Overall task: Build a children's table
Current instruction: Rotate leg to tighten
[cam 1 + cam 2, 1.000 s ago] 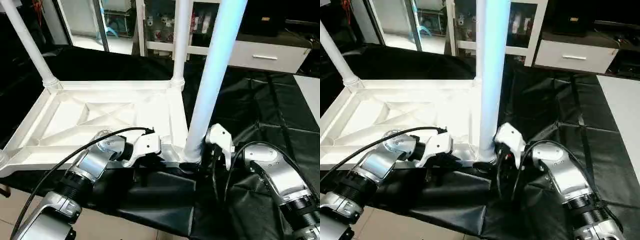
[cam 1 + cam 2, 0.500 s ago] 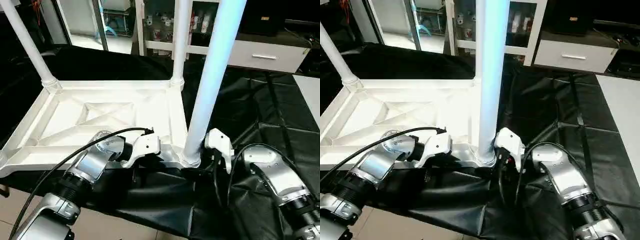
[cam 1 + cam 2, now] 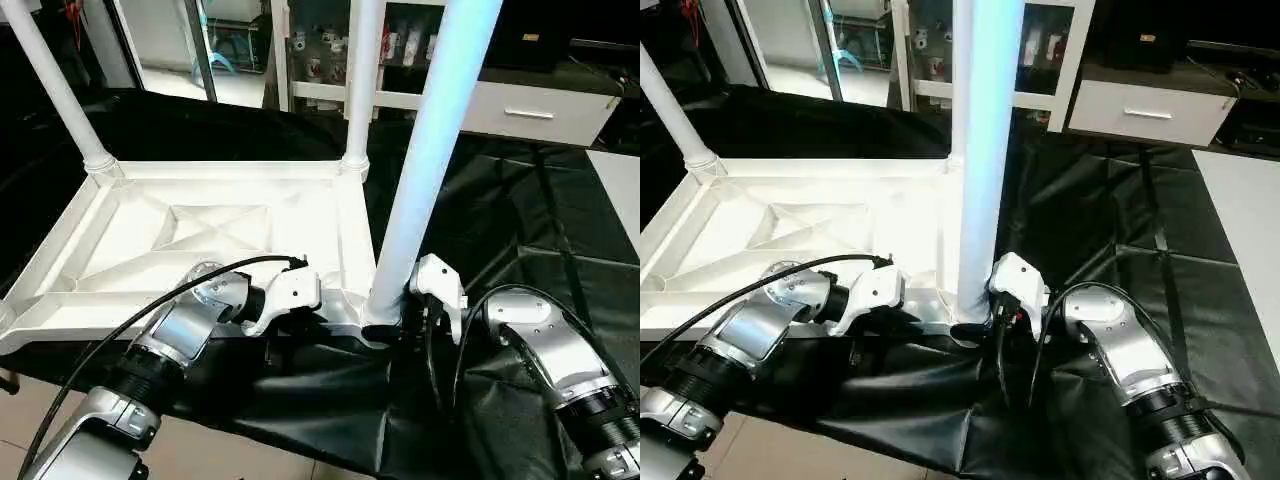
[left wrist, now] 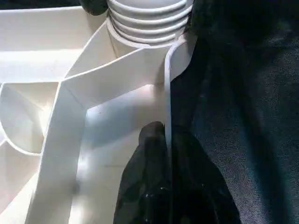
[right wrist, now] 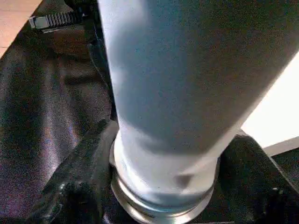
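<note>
The white table top [image 3: 200,240] lies upside down, X-ribs up, on the black-draped work table. Two white legs stand in its far sockets, one at the left [image 3: 55,85] and one at the right [image 3: 360,80]. A third leg [image 3: 425,170] rises from the near right corner socket [image 4: 145,28], leaning slightly right. My right gripper [image 5: 163,196] is shut on this leg's foot, with a black finger [image 5: 79,182] on each side. My left gripper [image 4: 161,172] is shut on the top's thin near rim beside that socket.
Crumpled black cloth [image 3: 520,220] covers the work table to the right and hangs over its front edge [image 3: 320,420]. White shelving [image 3: 330,50] and a drawer unit [image 3: 540,110] stand behind. A black cable [image 3: 150,300] loops over my left forearm.
The held leg's foot has shifted a little at the socket, and its flared ring shows less than half a second ago. My left gripper and the table top have stayed put.
</note>
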You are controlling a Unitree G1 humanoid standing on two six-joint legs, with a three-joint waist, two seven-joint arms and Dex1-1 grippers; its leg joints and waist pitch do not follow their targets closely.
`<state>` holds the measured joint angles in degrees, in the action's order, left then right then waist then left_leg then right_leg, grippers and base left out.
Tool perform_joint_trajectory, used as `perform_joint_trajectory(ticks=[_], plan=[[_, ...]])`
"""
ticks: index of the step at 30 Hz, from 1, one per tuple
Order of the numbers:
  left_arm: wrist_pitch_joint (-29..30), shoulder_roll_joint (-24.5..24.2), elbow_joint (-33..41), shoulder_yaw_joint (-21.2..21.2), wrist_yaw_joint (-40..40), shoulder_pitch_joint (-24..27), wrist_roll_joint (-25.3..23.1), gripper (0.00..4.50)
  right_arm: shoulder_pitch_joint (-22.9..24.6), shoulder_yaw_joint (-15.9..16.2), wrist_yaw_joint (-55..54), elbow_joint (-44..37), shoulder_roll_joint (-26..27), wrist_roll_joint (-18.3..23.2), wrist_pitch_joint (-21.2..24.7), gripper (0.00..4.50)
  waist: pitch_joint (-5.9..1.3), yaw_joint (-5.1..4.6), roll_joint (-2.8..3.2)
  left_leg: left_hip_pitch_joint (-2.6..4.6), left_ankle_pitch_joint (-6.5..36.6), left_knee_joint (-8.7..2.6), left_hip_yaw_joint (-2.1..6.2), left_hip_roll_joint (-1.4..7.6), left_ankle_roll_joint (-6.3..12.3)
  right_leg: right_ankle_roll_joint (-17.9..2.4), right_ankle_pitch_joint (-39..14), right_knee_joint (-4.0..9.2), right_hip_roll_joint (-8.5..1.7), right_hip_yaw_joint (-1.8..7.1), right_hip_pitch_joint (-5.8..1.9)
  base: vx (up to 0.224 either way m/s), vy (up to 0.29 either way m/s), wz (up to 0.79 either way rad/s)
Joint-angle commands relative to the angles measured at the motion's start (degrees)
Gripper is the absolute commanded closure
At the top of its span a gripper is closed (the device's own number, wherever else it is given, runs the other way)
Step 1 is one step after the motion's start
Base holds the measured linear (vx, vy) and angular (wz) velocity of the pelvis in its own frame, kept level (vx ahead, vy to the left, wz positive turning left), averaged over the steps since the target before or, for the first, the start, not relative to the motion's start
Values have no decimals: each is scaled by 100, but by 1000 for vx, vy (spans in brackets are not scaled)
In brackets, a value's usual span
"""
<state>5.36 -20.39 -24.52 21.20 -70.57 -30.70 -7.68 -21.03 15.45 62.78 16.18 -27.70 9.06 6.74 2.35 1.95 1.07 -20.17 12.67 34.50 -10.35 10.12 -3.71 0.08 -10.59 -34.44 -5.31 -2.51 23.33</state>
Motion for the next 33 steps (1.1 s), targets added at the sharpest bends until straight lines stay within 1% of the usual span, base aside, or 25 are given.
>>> perform_joint_trajectory(ticks=[1, 5, 6, 7, 8, 9, 10, 11, 12, 13, 14, 15, 16, 17, 19, 21, 22, 23, 25, 26, 27, 28, 30, 32, 33], plan=[[-25, 29, 50, 98, -115, 118, 187, 450, -80, -25, 16, 83, 39, -26, -96, 175, -330, -18, -160, -40, 384, -370, 43, 264, 853, -1590, -676, 312, -268, 200, -320, 0, 0, 0], [-64, 82, -88, 66, 121, 63, 93, 450, -158, -130, -800, 425, 312, -335, -331, 178, -319, -31, -147, -36, 520, -382, 44, 260, 751, -1547, -920, 342, -270, 198, -303, 0, 0, 0], [-117, 129, -205, 55, 279, 15, 28, 450, -190, -202, -1176, 564, 443, -428, -342, 178, -303, -57, -165, -42, 647, -400, 45, 251, 671, -1493, -1104, 366, -258, 196, -301, 0, 0, 0], [-134, 235, -410, 14, 575, -76, -58, 450, -204, -338, -1714, 713, 662, -479, -281, 178, -296, -90, -154, -47, 769, -407, 44, 238, 567, -1407, -1319, 389, -250, 200, -283, 0, 0, 0], [-137, 367, -649, -36, 931, -189, -156, 450, -197, -495, -2270, 837, 915, -489, -177, 178, -290, -114, -154, -27, 887, -430, 59, 226, 414, -1326, -1559, 415, -247, 192, -280, 0, 0, 0], [-115, 470, -819, -80, 1207, -279, -216, 450, -170, -588, -2604, 877, 1078, -487, -125, 178, -292, -143, -161, -35, 926, -433, 62, 219, 359, -1278, -1636, 424, -239, 192, -282, 0, 0, 0], [-91, 549, -942, -118, 1377, -350, -234, 450, -150, -657, -2884, 906, 1200, -501, -70, 178, -294, -167, -160, -17, 1017, -448, 76, 225, 266, -1216, -1758, 443, -248, 192, -278, 0, 0, 0], [-82, 574, -982, -130, 1430, -372, -239, 450, -144, -679, -2976, 920, 1240, -507, -57, 178, -294, -193, -174, -36, 1030, -457, 85, 229, 252, -1181, -1743, 444, -247, 194, -295, 0, 0, 0], [-74, 629, -1058, -156, 1544, -420, -247, 450, -137, -724, -3194, 957, 1325, -534, -31, 178, -295, -189, -176, -36, 1034, -450, 81, 222, 263, -1166, -1739, 446, -245, 198, -292, 0, 0, 0], [-73, 701, -1146, -190, 1692, -482, -255, 450, -135, -780, -3510, 1018, 1436, -588, 0, 178, -297, -195, -169, -24, 1033, -443, 68, 217, 295, -1174, -1695, 456, -244, 214, -262, 0, 0, 0], [-52, 810, -1277, -236, 1911, -577, -262, 450, -149, -893, -4043, 1144, 1624, -660, 40, 178, -302, -198, -161, -35, 969, -446, 72, 212, 293, -1179, -1631, 446, -244, 214, -271, 0, 0, 0], [-43, 977, -1492, -292, 2306, -725, -310, 450, -183, -1117, -4922, 1361, 1949, -710, 121, 178, -299, -200, -140, -39, 934, -447, 70, 201, 276, -1176, -1609, 449, -243, 216, -264, 0, 0, 0], [-43, 979, -1495, -293, 2311, -727, -311, 450, -184, -1120, -4934, 1364, 1953, -711, 122, 178, -314, -206, -145, -21, 914, -442, 66, 197, 235, -1184, -1557, 450, -241, 218, -258, 0, 0, 0], [-54, 1080, -1651, -294, 2584, -821, -386, 450, -205, -1359, -5743, 1555, 2224, -713, 234, 178, -316, -205, -143, -39, 805, -445, 72, 199, 246, -1209, -1384, 433, -242, 216, -281, 0, 0, 0], [-109, 1179, -1847, -311, 2852, -920, -462, 450, -233, -1499, -6356, 1718, 2437, -798, 256, 178, -328, -203, -136, -20, 763, -437, 63, 193, 250, -1252, -1220, 419, -234, 219, -271, 0, 0, 0], [-122, 1234, -1939, -328, 2973, -968, -487, 450, -251, -1484, -6553, 1774, 2511, -879, 223, 178, -331, -190, -121, -34, 657, -429, 62, 192, 333, -1316, -955, 399, -238, 219, -288, 0, 0, 0], [-159, 1336, -2088, -371, 3172, -1046, -513, 450, -290, -1363, -6796, 1827, 2655, -1046, 54, 178, -347, -179, -125, -35, 564, -416, 56, 187, 393, -1342, -776, 380, -238, 218, -302, 0, 0, 0], [-183, 1376, -2146, -382, 3214, -1076, -507, 450, -310, -1325, -6820, 1833, 2736, -1060, -58, 178, -346, -176, -141, -33, 524, -414, 47, 184, 445, -1372, -710, 383, -241, 215, -299, 0, 0, 0], [-197, 1391, -2165, -385, 3226, -1083, -505, 450, -340, -1290, -6701, 1824, 2811, -1006, -114, 178, -339, -164, -118, -35, 567, -421, 49, 189, 513, -1402, -714, 382, -250, 212, -308, 0, 0, 0], [-211, 1392, -2167, -381, 3230, -1081, -505, 450, -356, -1250, -6658, 1798, 2834, -1023, -152, 178, -330, -164, -119, -36, 625, -427, 51, 194, 524, -1396, -768, 393, -253, 210, -309, 0, 0, 0], [-242, 1380, -2181, -367, 3210, -1069, -505, 450, -338, -1249, -6392, 1730, 2865, -904, -251, 178, -328, -169, -136, -33, 722, -432, 52, 198, 534, -1370, -884, 404, -252, 206, -310, 0, 0, 0], [-265, 1360, -2181, -361, 3197, -1051, -505, 450, -296, -1241, -6259, 1619, 2861, -869, -323, 178, -324, -167, -125, -32, 774, -436, 57, 203, 537, -1353, -961, 410, -259, 209, -310, 0, 0, 0], [-302, 1358, -2227, -363, 3210, -1058, -512, 450, -274, -1228, -6253, 1566, 2863, -853, -382, 122, -329, -164, -127, -34, 761, -433, 55, 204, 545, -1335, -949, 411, -259, 214, -311, 0, 0, 0], [-354, 1299, -2233, -344, 3164, -1021, -536, 450, -163, -1172, -5898, 1241, 2805, -672, -448, 107, -322, -152, -131, -42, 721, -432, 54, 210, 613, -1341, -854, 406, -260, 214, -317, 0, 0, 0], [-364, 1286, -2230, -345, 3154, -1012, -539, 450, -137, -1157, -5820, 1162, 2783, -630, -453, 86, -321, -150, -134, -49, 717, -436, 58, 208, 629, -1328, -846, 404, -258, 210, -332, 0, 0, 0]])
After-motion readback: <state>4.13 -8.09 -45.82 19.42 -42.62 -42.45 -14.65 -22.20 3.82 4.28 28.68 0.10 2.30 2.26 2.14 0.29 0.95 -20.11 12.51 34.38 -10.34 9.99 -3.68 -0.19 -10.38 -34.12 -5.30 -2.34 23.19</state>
